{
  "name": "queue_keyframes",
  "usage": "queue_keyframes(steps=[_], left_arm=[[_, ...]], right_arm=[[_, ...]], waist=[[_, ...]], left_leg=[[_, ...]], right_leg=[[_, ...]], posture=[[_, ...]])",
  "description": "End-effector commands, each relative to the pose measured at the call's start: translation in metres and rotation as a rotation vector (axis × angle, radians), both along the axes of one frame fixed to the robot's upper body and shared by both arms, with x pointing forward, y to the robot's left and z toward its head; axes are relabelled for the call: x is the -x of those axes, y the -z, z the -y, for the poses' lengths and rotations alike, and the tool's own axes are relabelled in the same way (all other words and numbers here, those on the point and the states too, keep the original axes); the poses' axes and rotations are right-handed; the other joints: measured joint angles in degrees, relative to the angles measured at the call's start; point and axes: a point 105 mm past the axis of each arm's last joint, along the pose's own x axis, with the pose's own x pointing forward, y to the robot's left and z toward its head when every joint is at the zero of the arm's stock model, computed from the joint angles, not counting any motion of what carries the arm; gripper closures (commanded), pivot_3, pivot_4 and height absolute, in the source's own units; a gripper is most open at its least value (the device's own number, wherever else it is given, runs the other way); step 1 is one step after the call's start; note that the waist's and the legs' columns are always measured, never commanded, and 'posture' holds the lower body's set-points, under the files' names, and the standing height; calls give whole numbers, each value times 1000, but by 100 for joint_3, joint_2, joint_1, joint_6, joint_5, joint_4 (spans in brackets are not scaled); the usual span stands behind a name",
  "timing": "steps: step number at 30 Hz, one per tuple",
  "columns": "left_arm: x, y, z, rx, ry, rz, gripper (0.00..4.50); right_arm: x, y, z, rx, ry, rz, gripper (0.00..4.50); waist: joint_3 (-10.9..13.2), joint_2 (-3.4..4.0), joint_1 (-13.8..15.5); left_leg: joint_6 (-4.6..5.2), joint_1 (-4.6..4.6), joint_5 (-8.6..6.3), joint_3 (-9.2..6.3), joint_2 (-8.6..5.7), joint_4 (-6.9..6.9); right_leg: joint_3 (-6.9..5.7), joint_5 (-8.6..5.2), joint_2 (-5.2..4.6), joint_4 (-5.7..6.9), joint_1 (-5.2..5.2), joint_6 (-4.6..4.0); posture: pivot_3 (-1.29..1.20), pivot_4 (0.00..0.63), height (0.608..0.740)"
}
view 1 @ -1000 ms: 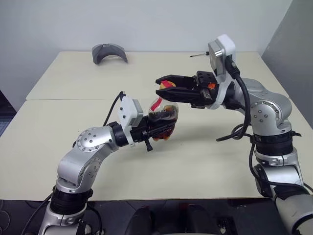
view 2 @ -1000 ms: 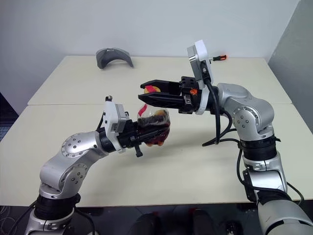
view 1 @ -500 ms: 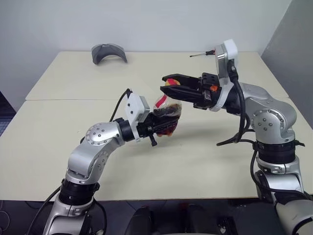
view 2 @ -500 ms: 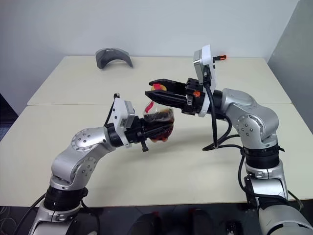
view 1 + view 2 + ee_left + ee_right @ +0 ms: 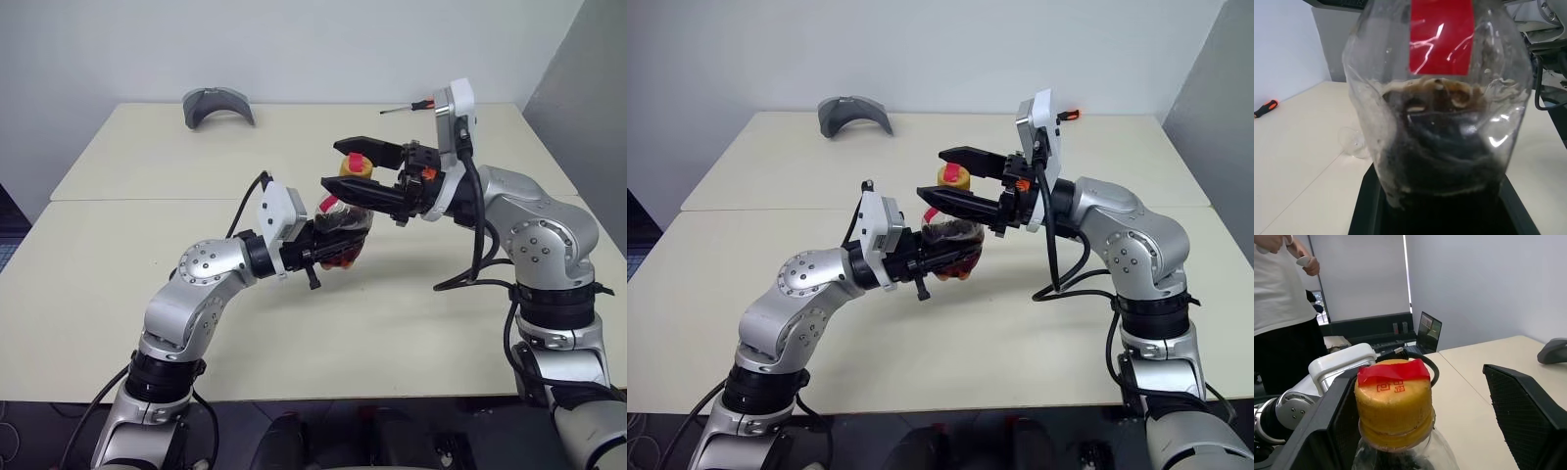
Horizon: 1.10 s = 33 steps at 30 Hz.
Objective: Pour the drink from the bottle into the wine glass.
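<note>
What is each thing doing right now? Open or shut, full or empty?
bottle: held up, partly full of dark drink.
cap: on the bottle.
left gripper: shut on the bottle.
right gripper: open, one finger each side of the cap.
screwdriver: lying on the table.

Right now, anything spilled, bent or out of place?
No spill shows on the table. The bottle sits in the left gripper, its wall looking creased. Its yellow cap is on, a red strip across it, between the right gripper's open fingers. A screwdriver lies at the table's far edge.
</note>
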Motion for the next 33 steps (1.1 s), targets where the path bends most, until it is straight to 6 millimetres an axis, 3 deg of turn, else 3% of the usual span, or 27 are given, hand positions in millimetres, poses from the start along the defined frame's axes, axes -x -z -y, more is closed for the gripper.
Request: queue_keyframes(steps=[1, 7, 20, 27, 33], left_arm=[[7, -17, 0, 29, 8, 83, 3600], [6, -16, 0, 32, 6, 82, 3600], [3, -18, 3, 40, 20, 90, 3600], [1, -20, 3, 42, 16, 97, 3600], [0, -21, 3, 46, 9, 99, 3600]], right_arm=[[-6, -14, 19, -39, 82, 29, 573], [-9, -17, 35, -54, 133, 10, 573], [-17, -3, 63, -20, 288, -15, 573], [-11, 6, 67, 5, 264, -34, 573], [3, 5, 58, -10, 162, -78, 573]], waist=[[0, 0, 1], [0, 0, 3], [1, -1, 3], [1, -2, 6], [2, -3, 8]], left_leg=[[0, 0, 0, 0, 0, 0], [0, 0, 0, 0, 0, 0], [1, -2, 0, 4, 0, 0], [1, -2, 0, 4, 0, 0], [1, -2, 0, 3, 0, 0]], right_leg=[[0, 0, 0, 0, 0, 0], [0, 0, 0, 0, 0, 0], [2, 0, 0, -4, 1, 0], [1, 0, 1, -4, 2, 1], [0, 0, 1, -4, 2, 1]], posture=[[0, 150, 740], [0, 150, 740], [0, 150, 740], [0, 150, 740], [0, 150, 740]])
